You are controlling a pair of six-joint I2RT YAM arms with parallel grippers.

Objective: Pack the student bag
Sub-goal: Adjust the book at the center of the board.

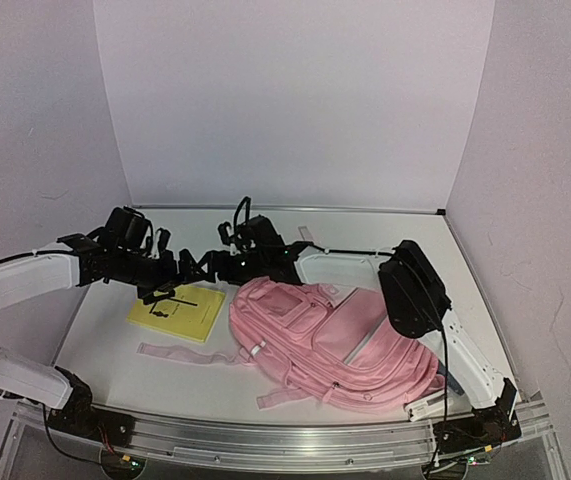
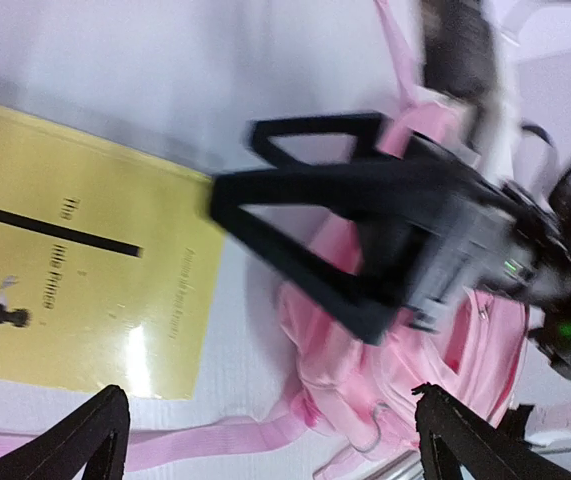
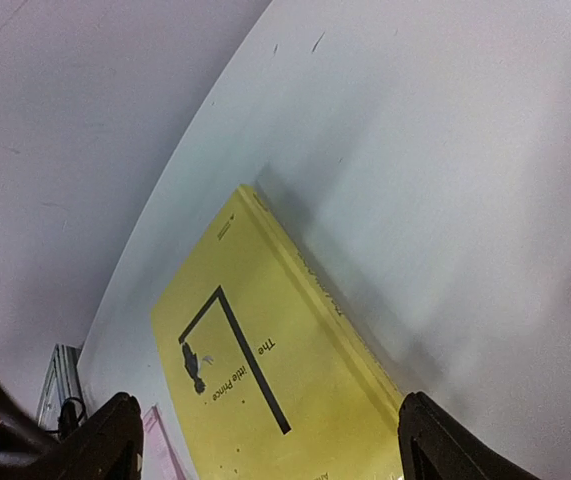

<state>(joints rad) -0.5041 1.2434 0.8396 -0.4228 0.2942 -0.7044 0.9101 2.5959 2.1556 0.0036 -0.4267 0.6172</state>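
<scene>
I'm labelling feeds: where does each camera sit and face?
Top external: above, behind the bases, looking down on the table; both arms show.
Left wrist: on its arm, facing the Little Prince book and pink backpack; left tool, plus the right tool.
Right wrist: on its arm, facing the book; right tool.
Shared: the book, in all three.

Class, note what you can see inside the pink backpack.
Only its outside shows: the student bag lies on the table with no opening facing any camera, so its inside is hidden.

A yellow book lies just beside the pink student bag.
</scene>
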